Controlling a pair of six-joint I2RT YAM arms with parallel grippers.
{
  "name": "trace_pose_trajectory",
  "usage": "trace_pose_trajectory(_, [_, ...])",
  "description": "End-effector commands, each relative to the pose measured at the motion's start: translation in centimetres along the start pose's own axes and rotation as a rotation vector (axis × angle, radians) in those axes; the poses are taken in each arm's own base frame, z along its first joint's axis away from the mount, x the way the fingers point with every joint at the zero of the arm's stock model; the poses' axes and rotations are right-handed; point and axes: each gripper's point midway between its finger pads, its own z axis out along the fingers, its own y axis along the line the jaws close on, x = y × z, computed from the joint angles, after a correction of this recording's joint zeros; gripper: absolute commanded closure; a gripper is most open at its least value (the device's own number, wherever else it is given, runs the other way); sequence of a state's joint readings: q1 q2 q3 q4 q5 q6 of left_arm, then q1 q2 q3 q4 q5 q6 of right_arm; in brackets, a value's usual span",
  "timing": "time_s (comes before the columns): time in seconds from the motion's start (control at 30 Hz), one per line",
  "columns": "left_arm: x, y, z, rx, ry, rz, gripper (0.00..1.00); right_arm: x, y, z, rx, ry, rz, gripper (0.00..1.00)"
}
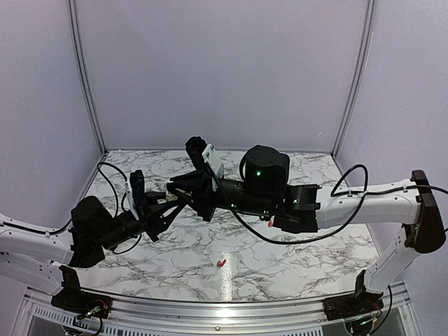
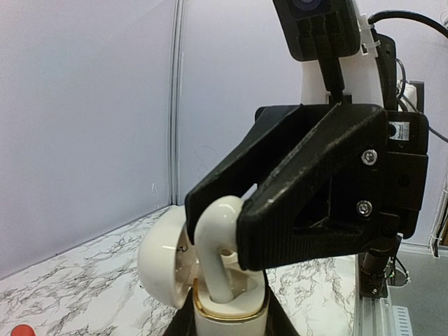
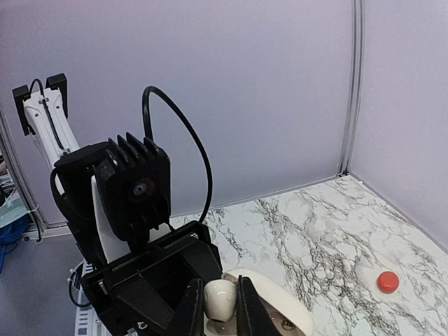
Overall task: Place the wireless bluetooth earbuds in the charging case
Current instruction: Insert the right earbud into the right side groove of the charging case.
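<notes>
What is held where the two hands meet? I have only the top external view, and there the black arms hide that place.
Observer: The left wrist view shows the right hand shut on a white earbud. The earbud's stem points down into the gold-rimmed opening of the open charging case.
Operator: Which hand keeps the case steady?
Observer: The left hand. It is shut on the base of the case from below, at the bottom edge of the left wrist view.
</notes>
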State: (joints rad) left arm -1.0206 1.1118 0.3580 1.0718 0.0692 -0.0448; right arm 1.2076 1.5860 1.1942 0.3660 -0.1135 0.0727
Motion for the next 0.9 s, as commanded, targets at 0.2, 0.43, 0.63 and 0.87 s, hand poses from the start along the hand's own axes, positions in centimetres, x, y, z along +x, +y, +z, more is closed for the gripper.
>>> trace_pose_trajectory(0.2, [-2.9,0.9,0.0,-0.052,-0.095,-0.003,1.0,2.3,2.6,-0.2,-0.111,0.059,-0.057,0.95])
trace_pose_trajectory(0.43, [-2.9,1.0,0.0,-0.052,-0.096,-0.01,1.0,2.3,3.3,-0.3,-0.146,0.052,-0.063,0.96])
trace_pose_trajectory(0.63, [-3.0,1.1,-0.1,-0.055,-0.098,-0.015,1.0,3.2,3.8,-0.1,-0.178,0.077,-0.079,0.96])
trace_pose_trajectory(0.87, [-3.1,1.2,-0.1,-0.056,-0.101,-0.017,1.0,4.0,3.0,0.3,-0.137,0.112,-0.067,0.94])
